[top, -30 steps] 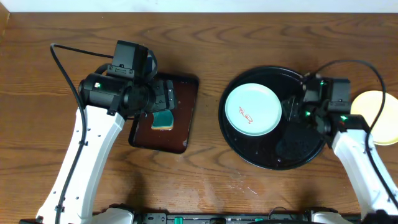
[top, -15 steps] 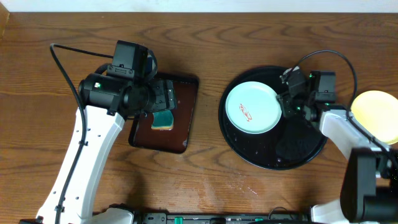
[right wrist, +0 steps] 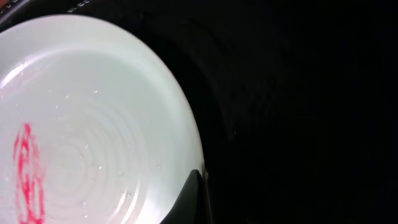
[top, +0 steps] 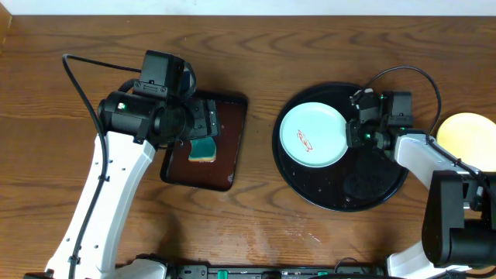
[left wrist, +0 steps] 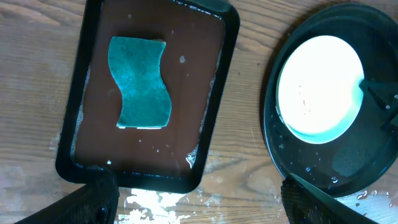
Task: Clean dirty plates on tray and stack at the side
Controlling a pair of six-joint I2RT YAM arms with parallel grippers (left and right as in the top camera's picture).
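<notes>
Bare table (top: 260, 182) between brown tray (top: 226, 159) and black tray (top: 341, 198); right claw (top: 351, 133) clamps plate (top: 310, 138) rim.

The overhead view looks straight down from high up, taking in the whole table (top: 256, 225), brown tray (top: 231, 147) left of centre, black tray (top: 372, 194) at right. The left wrist view also faces down, nearer, and shares both trays; the right wrist view sits very close to the plate (right wrist: 93, 124), which fills its left half.

Teal sponge (left wrist: 143, 84) in brown tray (left wrist: 186, 93) (wet); wooden table (top: 310, 232) beneath.
</notes>
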